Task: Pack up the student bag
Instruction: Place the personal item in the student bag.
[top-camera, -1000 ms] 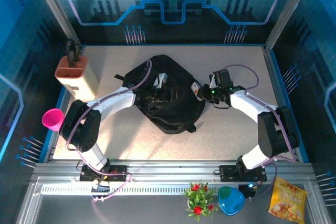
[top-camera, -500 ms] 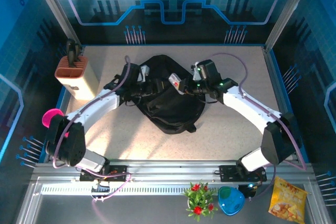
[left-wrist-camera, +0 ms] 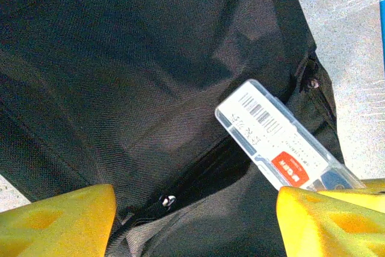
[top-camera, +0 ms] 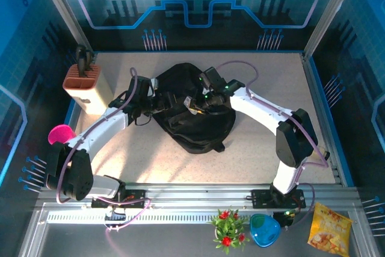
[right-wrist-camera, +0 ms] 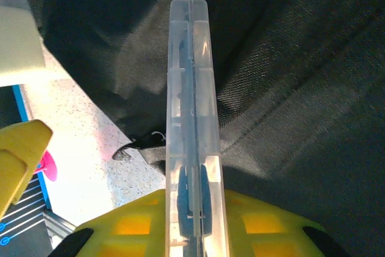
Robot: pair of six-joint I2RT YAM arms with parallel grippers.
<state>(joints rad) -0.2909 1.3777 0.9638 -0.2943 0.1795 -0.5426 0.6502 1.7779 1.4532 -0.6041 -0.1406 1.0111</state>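
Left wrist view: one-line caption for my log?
Clear case angled over the black bag's zip, framed by the left hand's spread yellow fingers.

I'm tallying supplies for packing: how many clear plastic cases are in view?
1. The clear plastic case is gripped in the right claw, at the student bag's zip opening. Others may be hidden inside the bag.

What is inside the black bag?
In the student bag, the zip gap looks dark. A clear case, gripped by the right claw, sits at its mouth. Anything deeper is covered by fabric.
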